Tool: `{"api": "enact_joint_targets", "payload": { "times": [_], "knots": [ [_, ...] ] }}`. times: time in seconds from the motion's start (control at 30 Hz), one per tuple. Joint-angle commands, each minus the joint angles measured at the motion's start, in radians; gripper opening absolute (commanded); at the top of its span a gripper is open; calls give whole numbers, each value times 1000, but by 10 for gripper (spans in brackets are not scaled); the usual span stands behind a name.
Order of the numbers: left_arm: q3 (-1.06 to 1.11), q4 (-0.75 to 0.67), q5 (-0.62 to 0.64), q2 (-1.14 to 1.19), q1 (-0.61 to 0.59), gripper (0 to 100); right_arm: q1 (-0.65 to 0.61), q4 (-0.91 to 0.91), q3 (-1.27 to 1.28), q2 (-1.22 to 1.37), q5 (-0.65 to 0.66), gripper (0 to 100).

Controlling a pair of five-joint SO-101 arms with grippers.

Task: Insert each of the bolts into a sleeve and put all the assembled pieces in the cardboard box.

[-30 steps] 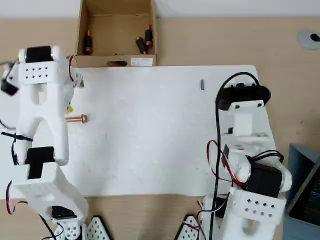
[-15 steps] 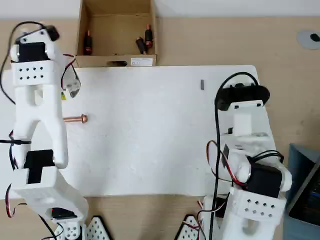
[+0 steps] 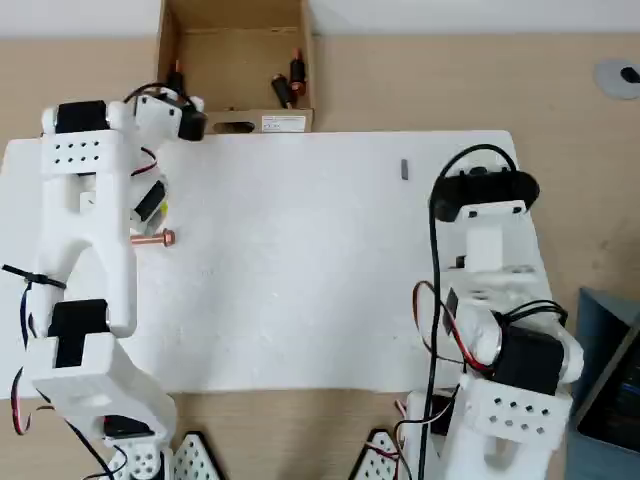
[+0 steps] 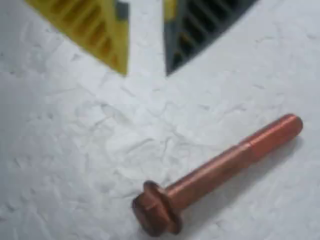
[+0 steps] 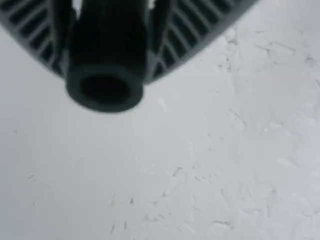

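At the left of the high view, the left arm [image 3: 85, 240] stretches up over the white mat [image 3: 300, 280]. Its claw, the left gripper [image 4: 145, 62], points down at the mat. Its two fingers [image 4: 100, 35] are apart and there is nothing between them. The copper bolt [image 3: 155, 238] lies flat on the mat at the middle left, right by that claw but not touching it. Its head is on the right end. At the top, a bit left of the middle, the cardboard box [image 3: 200, 121] sits on the table [image 3: 400, 80]. It holds three put-together pieces: one [image 3: 178, 72] by its left wall and two [image 3: 283, 90] [image 3: 297, 68] by its right wall. Right of the middle, a small grey piece [image 3: 404, 169] lies near the mat's top edge. At the right, the right arm [image 3: 490, 300] stands over the mat's right side. Its claw, the right gripper [image 5: 107, 57], is squeezed tight on a black sleeve [image 5: 105, 90], and you can see the sleeve's round hole.
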Motion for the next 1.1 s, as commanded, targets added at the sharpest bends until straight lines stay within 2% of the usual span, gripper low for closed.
{"api": "enact_joint_targets", "payload": {
  "times": [0.0, 0.4, 0.57, 0.73, 1.07],
  "knots": [
    [-2, 12, -141, -56, -5, 56, 10, -21, -4, -8, 6, 10],
    [9, 11, -566, -48, -18, 55, 5, 5, -2, -1, 8, 10],
    [18, 9, -749, -33, -60, 57, 5, -6, 21, 1, 26, 10],
    [18, 9, -824, 44, -92, 85, 8, -9, 38, 1, 60, 10],
    [15, -31, -825, 122, -92, 114, 10, -9, 39, 1, 61, 10]
  ]
}}
